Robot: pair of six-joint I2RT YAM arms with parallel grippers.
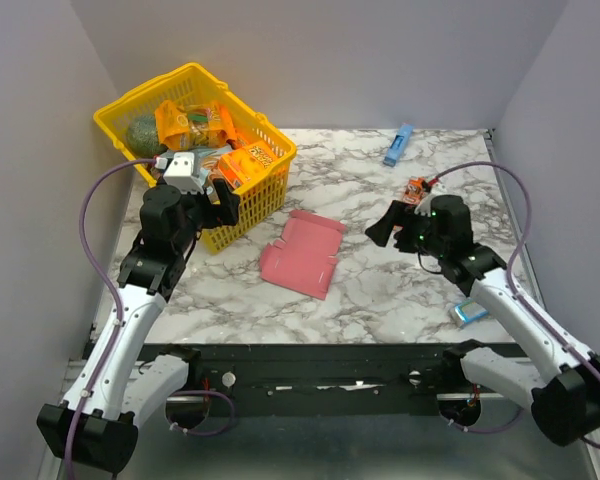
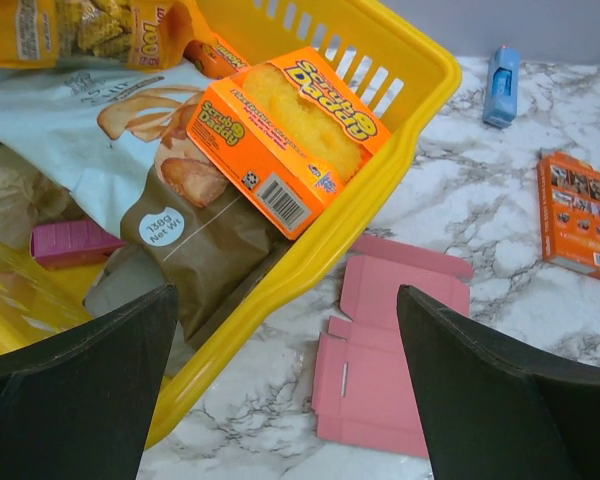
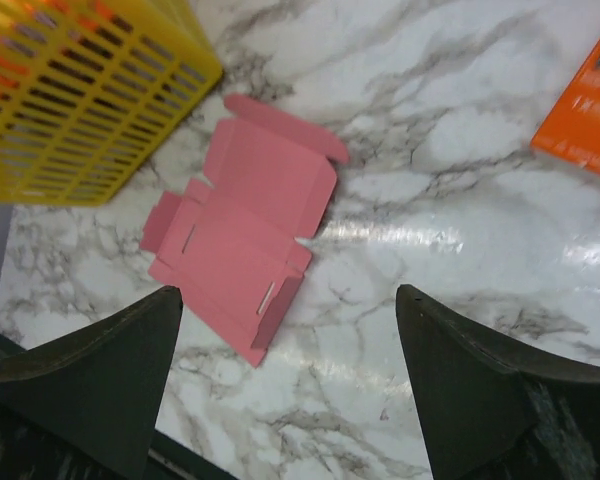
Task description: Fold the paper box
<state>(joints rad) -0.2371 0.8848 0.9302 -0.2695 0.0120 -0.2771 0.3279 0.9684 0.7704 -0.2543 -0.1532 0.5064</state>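
**Item 1. Paper box** (image 1: 302,253): pink, unprinted card sheet. It lies opened out and nearly flat on the marble table (image 1: 360,290), near the middle, with its flaps spread. It sits at 4 o'clock from the basket, close to it but not touching. Nothing rests on it and neither gripper touches it. It also shows in the left wrist view (image 2: 385,350) and the right wrist view (image 3: 242,230).

**Item 2. Left gripper** (image 1: 225,205): at 10 o'clock from the paper box, by the basket's near right wall. Its jaws are spread wide with nothing between them (image 2: 285,290). Its camera looks over the basket's rim.

**Item 3. Right gripper** (image 1: 385,228): at 3 o'clock from the paper box, raised off the table. Its jaws are spread wide and hold nothing (image 3: 288,292). The pink sheet shows beyond the fingers.

**Item 4. Basket** (image 1: 120,105): yellow slotted plastic at the table's 10 o'clock corner. It holds:
- an orange snack box (image 2: 290,135) leaning against the rim
- an orange bag (image 1: 195,122)
- a pale bag (image 2: 70,130)
- a brown bag (image 2: 195,250)
- a small pink packet (image 2: 70,242)
- a round green thing (image 1: 142,132) that I cannot identify

**Item 5. Orange box** (image 1: 416,188): lies on the table at 2 o'clock from the paper box, just beyond the right gripper.

**Item 6. Blue box** (image 1: 398,145): slim, lying near the far edge at 1 o'clock from the paper box, well apart from it.

**Item 7. Small blue object** (image 1: 470,312): on the table at 4 o'clock from the paper box, beside the right arm. It is too small to identify.
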